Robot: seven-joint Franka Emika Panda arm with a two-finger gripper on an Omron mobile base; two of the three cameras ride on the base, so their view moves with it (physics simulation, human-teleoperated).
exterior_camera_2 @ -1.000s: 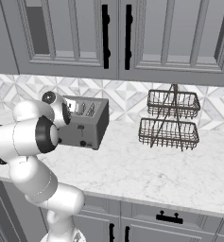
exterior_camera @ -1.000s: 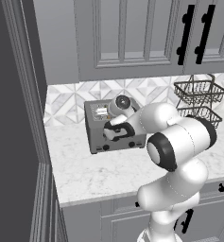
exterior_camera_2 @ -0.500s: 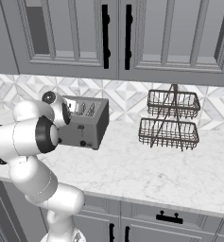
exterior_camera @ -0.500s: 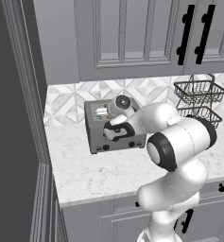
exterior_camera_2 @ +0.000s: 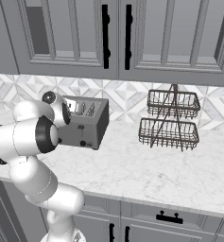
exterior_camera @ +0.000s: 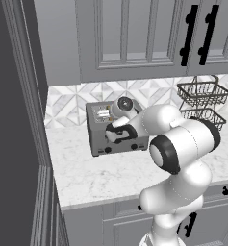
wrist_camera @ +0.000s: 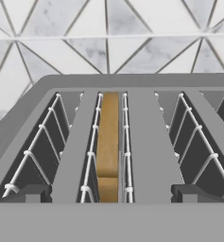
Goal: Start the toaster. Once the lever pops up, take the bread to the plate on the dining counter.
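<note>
Cabinets (exterior_camera: 134, 38) low over toaster (wrist_camera: 111, 142)

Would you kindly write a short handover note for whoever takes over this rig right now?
Gripper: open, empty, poised just above the toaster.
Toaster: on the wall counter, against the backsplash.
Bread: sitting in the second slot from the left in the hand view.
Done: arm is in position over the toaster.
Left: confirm the lever was pressed and has popped up, lift the bread, carry it to the plate on the dining counter.

White arm bent forward, hand (wrist_camera: 111, 191) open wide, pointing down
</note>
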